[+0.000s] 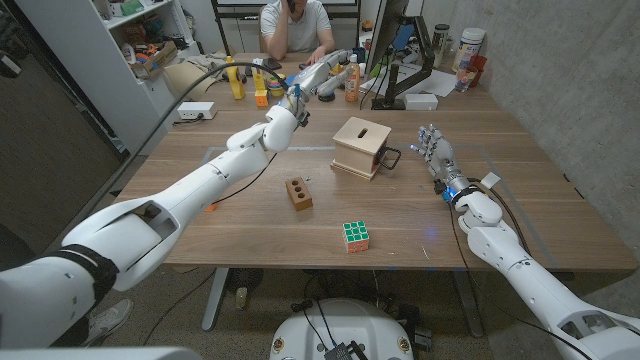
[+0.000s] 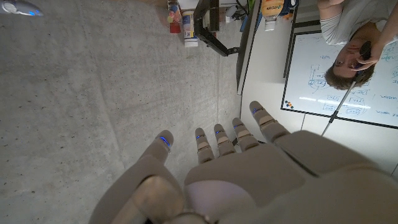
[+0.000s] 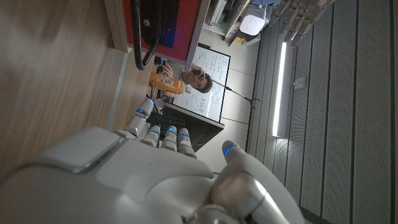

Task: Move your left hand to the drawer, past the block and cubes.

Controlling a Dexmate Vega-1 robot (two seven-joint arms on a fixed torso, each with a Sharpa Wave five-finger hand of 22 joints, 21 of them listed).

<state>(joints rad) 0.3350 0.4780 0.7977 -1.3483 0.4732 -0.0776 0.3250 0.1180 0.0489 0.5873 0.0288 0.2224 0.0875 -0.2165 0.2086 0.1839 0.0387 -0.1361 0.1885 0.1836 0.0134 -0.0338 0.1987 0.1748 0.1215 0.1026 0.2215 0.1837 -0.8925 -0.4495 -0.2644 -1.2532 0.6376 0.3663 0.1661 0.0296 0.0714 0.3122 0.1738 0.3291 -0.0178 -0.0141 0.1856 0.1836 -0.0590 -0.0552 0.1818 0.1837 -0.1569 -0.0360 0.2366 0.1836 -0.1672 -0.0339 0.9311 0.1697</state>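
On the wooden table (image 1: 250, 215) the drawer (image 1: 360, 146) sits behind the block (image 1: 298, 193) and cube (image 1: 356, 235), left hand (image 1: 318, 78) raised beyond it, right hand (image 1: 434, 152) beside it, both with fingers apart, empty.

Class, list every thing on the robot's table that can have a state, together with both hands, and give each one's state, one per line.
Left hand: raised above the table beyond the drawer, fingers apart, holding nothing.
Right hand: beside the drawer's handle, fingers apart, holding nothing.
Wooden drawer box: shut, upright, black handle toward the right hand.
Wooden block: lying on the table, holes up, untouched.
Rubik's cube: solved, resting near the table's front edge.
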